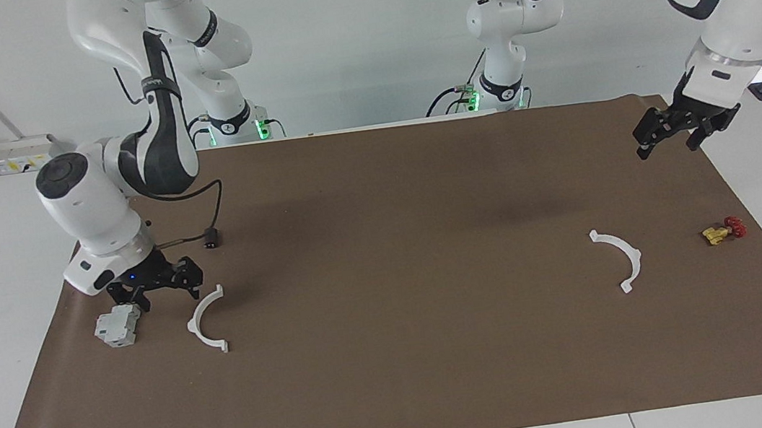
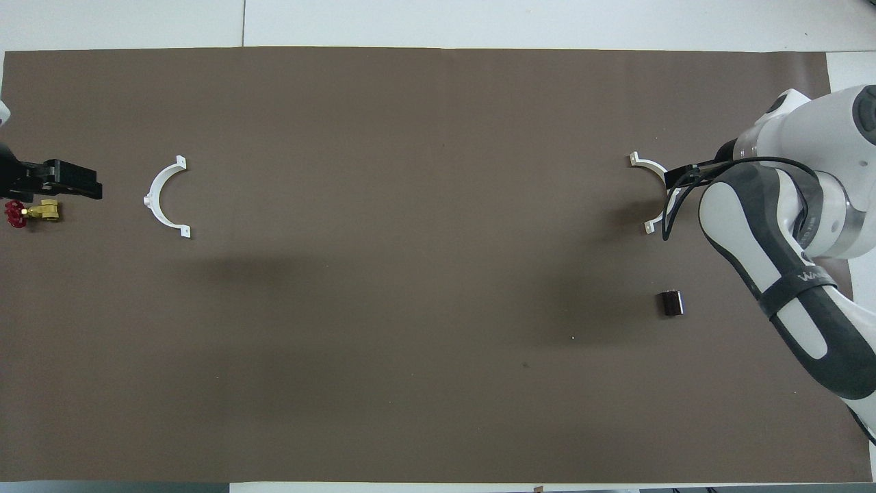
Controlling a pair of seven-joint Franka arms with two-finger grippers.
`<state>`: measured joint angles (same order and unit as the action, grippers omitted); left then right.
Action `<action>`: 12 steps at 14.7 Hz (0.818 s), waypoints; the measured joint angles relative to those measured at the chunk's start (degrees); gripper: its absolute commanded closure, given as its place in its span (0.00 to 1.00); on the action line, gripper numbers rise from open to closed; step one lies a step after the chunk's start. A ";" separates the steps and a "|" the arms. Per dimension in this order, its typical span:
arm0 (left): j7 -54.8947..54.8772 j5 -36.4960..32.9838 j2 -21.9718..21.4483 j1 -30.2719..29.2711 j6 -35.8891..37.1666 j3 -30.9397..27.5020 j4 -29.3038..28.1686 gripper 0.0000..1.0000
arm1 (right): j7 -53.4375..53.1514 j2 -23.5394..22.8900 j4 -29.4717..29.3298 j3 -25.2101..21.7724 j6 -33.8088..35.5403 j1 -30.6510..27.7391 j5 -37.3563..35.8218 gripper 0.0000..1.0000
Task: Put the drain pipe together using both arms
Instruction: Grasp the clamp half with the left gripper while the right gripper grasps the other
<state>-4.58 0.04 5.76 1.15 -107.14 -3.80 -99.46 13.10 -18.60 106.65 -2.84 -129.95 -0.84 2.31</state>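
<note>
Step in hand, as I judge it: both arms approaching their half-rings, nothing gripped yet.

Facing view, L to R:

- Right gripper low over the mat, between the grey block and the white half-ring at the right arm's end. Fingers spread wide, pointing down, nothing between them. Appears clear of the arc, and contact with the block can't be told.
- Small dark cylinder sits nearer the robots than that arc, apart from it.
- Second half-ring lies flat toward the left arm's end, well apart from the first. Open sides of the 2 arcs face each other across the mat.
- Left gripper up in the air over the mat's edge, nearer the robots' end than its arc, well short of it. Fingers look parted, empty.
- Yellow-and-red valve beside the second arc, toward the mat edge.

To do it well (my read): right gripper should shift over the arc's band, not the block, and close across the thin wall mid-arc or near a tab so the piece doesn't pivot. Arc is thin and flat on the mat, so come down square, fingertips nearly at the surface. Left arm needs to come out and down onto its arc the same way. Keep tabs free for mating; bring the open ends together level.

Risk: nudging the grey block, or skidding an arc instead of lifting it.
</note>
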 measured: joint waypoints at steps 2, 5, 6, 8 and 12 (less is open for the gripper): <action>0.00 0.00 3.56 -0.02 -5.18 -0.01 -1.01 0.00 | 1.15 -2.05 0.10 -0.01 -1.61 -0.31 0.00 0.18; 0.04 0.00 8.01 -0.30 -13.60 -0.06 -2.92 0.00 | 1.76 -3.98 0.10 0.00 -2.38 -0.23 0.00 0.33; 0.04 0.00 8.81 -0.73 -15.83 -0.08 -3.96 0.00 | 1.82 -4.32 0.11 0.01 -2.77 -0.20 0.00 0.35; 0.04 0.00 9.55 -1.60 -19.16 -0.11 -5.94 0.00 | 2.98 -4.98 0.13 0.01 -3.92 -0.06 0.01 0.42; 0.04 0.00 11.67 -2.11 -22.81 -0.07 -7.70 0.00 | 5.65 -6.33 0.16 0.00 -6.21 -0.22 0.01 0.49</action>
<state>-4.54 0.04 17.44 -0.97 -129.95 -3.87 -107.16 18.76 -24.93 106.81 -2.84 -136.16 -1.06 2.32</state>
